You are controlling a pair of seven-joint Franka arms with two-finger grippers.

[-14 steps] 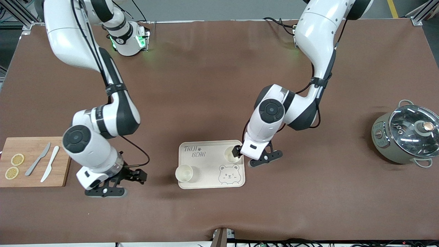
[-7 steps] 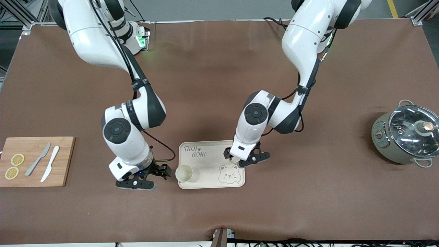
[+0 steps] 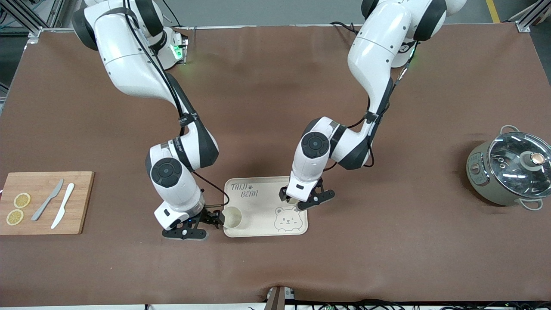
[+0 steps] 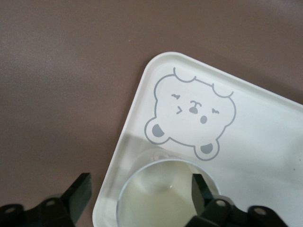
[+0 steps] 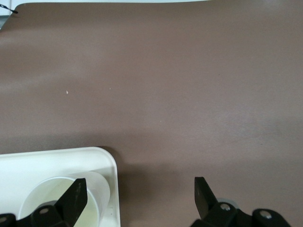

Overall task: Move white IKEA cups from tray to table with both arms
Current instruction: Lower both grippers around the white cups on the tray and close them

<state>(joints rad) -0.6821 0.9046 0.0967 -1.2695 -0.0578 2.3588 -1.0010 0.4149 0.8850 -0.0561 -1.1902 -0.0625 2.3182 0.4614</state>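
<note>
Cups stand on the cream tray (image 3: 262, 215), which lies on the brown worktop (image 3: 267, 107) near the middle of the edge closest to the front camera. One white cup (image 3: 233, 217) sits at the tray's corner toward the right arm's end and nearest the front camera; it stands upright and looks empty. The second cup (image 4: 163, 196) is on the tray toward the left arm's end, beside the printed bear face (image 3: 287, 218), and is mostly covered by the left gripper (image 3: 287, 198) in the front view. The left wrist view looks down into it; nothing solid shows inside.

The left gripper is low over the tray with its jaws spread to either side of the second cup's rim, one finger (image 4: 199, 191) seeming to reach inside the cup and the other (image 4: 78, 194) out over the worktop just off the tray's edge. Whether either finger touches the cup I cannot tell.

The right gripper (image 3: 214, 218) is low at the tray's edge, beside the first cup, with its jaws spread; in the right wrist view one finger (image 5: 75, 198) overlaps that cup and the other (image 5: 204, 196) is over bare worktop.

A wooden board (image 3: 43, 202) with two knives (image 3: 56, 204) and two lemon slices (image 3: 18, 209) lies at the right arm's end. A lidded pot (image 3: 510, 170) stands at the left arm's end.
</note>
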